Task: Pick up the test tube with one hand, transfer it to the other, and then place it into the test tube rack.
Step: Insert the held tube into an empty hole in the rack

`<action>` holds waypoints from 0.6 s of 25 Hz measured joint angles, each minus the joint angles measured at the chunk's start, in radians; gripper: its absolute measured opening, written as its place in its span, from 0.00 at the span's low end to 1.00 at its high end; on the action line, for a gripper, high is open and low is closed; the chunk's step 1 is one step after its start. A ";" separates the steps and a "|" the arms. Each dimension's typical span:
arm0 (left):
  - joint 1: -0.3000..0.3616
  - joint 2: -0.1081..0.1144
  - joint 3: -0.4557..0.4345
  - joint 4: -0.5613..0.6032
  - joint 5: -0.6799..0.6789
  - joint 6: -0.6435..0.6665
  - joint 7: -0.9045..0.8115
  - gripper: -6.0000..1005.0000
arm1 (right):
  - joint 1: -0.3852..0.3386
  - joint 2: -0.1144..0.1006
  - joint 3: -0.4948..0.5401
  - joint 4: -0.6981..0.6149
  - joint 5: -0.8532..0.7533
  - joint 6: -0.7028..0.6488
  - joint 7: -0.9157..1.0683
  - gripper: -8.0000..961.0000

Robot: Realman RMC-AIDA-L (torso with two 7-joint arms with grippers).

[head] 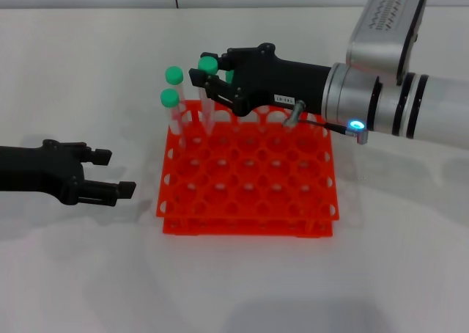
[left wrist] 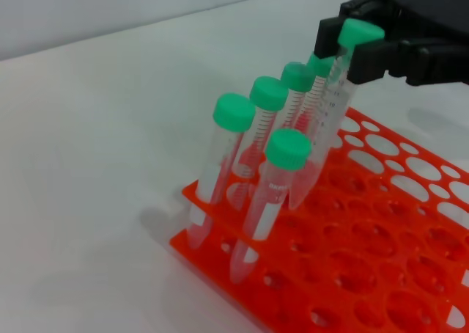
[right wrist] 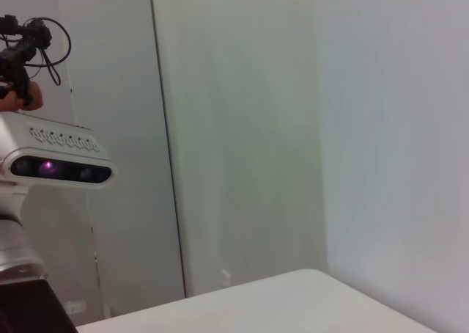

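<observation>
My right gripper (head: 206,83), black with a white label and a blue light on its wrist, is shut on the test tube (head: 207,113) just below its green cap. The gripper hangs over the back left corner of the orange-red test tube rack (head: 245,225). In the left wrist view the tube (left wrist: 331,124) leans slightly between the right gripper's (left wrist: 364,45) fingers. Its pointed end reaches down to a hole in the rack's (left wrist: 381,278) top tier. My left gripper (head: 113,173) hangs open and empty above the table, left of the rack.
Several other green-capped tubes (head: 174,75) (left wrist: 234,111) stand tilted in the rack's back left holes, close to the held tube. In the right wrist view there are a wall, a table edge and a grey camera head (right wrist: 58,160).
</observation>
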 joint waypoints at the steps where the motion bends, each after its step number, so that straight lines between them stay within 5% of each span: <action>1: 0.000 -0.001 0.000 0.000 0.000 0.000 0.002 0.88 | 0.001 0.000 -0.006 0.001 0.004 0.000 -0.003 0.28; 15: 0.004 -0.003 0.000 -0.009 0.000 0.000 0.015 0.88 | 0.010 0.000 -0.027 0.005 0.005 0.052 -0.012 0.28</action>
